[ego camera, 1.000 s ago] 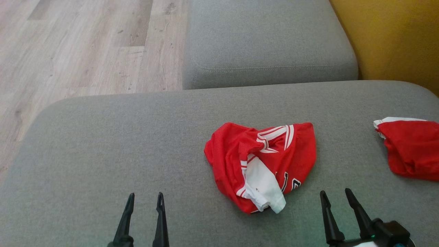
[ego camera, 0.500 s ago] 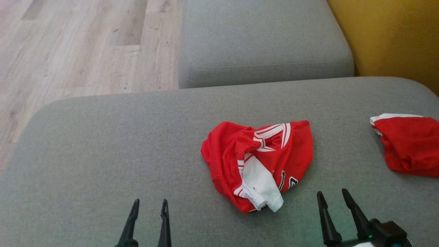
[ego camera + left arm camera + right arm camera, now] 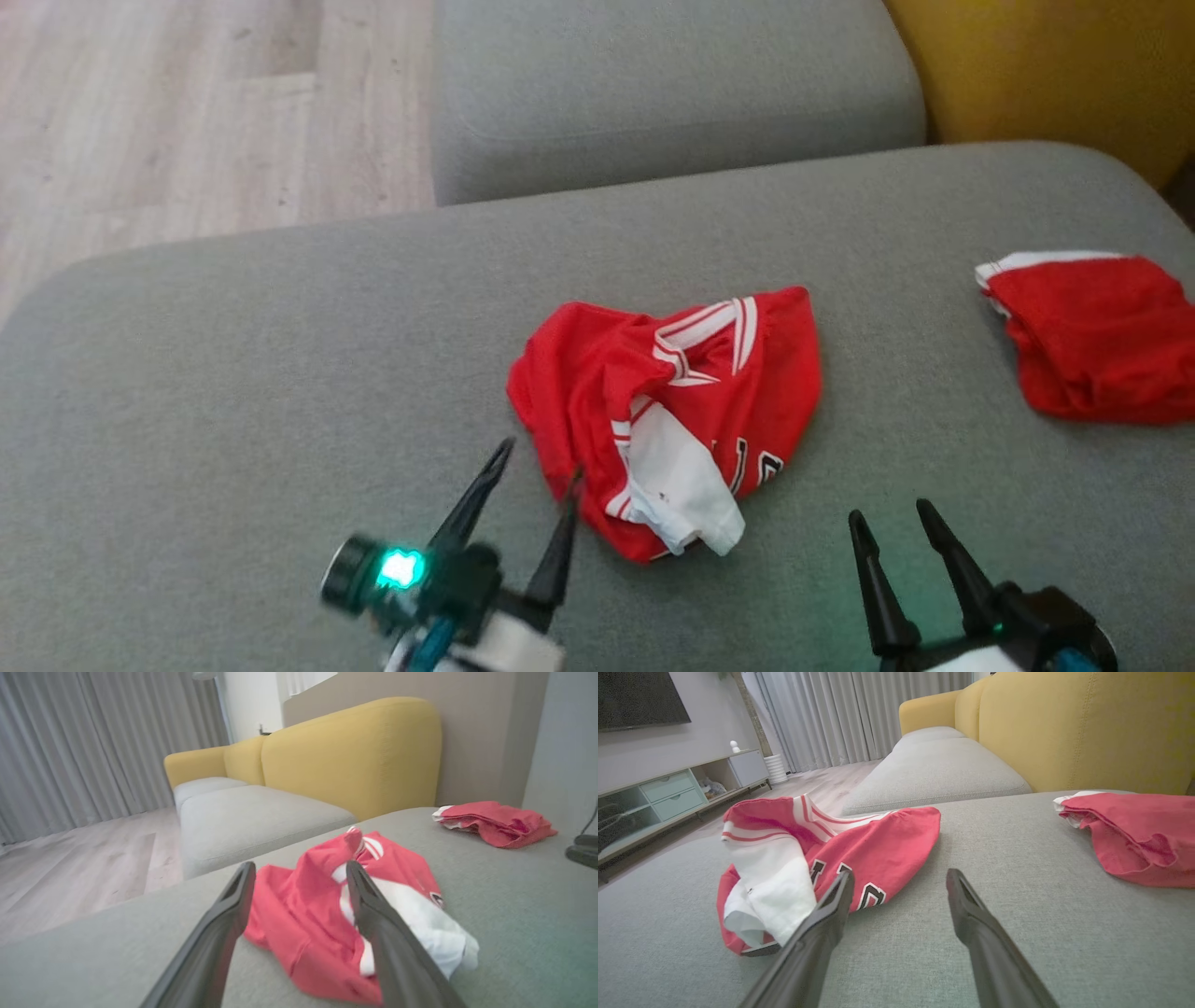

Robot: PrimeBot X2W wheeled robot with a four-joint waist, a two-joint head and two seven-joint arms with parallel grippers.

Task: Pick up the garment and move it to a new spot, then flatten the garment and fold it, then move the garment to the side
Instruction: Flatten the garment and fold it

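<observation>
Pinching only one loose layer of the garment [image 3: 667, 401] just ahead of the wide-open, empty left end effector [image 3: 542, 457] may let it slip.

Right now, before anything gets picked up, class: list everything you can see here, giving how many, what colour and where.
shirt: one, red and white, crumpled, middle of the near cushion
other garment: one, red with white trim, right end of that cushion
near cushion: one, grey, under both clothes
far cushions: two, grey, in a row beyond it
sofa back: yellow, behind the cushions
floor: pale wood, left of the sofa
curtains: grey, far wall
cabinet: one, pale, low, against the wall
left gripper: dark, open, at the shirt's left edge
right gripper: dark, open, over bare cushion
</observation>
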